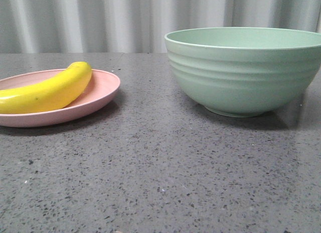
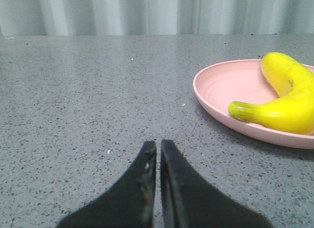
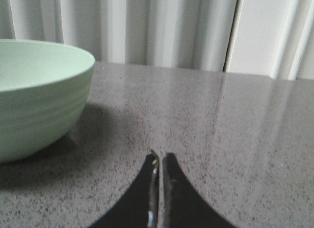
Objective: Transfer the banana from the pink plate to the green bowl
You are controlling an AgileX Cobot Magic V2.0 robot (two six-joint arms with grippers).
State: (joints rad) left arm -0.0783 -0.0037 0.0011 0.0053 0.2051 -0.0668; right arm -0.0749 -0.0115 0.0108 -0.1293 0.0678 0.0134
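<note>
The yellow banana (image 1: 47, 91) lies on the pink plate (image 1: 103, 87) at the left of the front view. The green bowl (image 1: 243, 70) stands at the right, with nothing showing above its rim. In the left wrist view my left gripper (image 2: 158, 143) is shut and empty, low over the table, with the banana (image 2: 284, 98) and the pink plate (image 2: 221, 88) apart from it, ahead to one side. In the right wrist view my right gripper (image 3: 160, 156) is shut and empty, with the green bowl (image 3: 34, 95) off to one side. Neither gripper shows in the front view.
The table is a speckled dark grey stone top (image 1: 160, 173). A pale pleated curtain (image 1: 100, 20) hangs behind the table's far edge.
</note>
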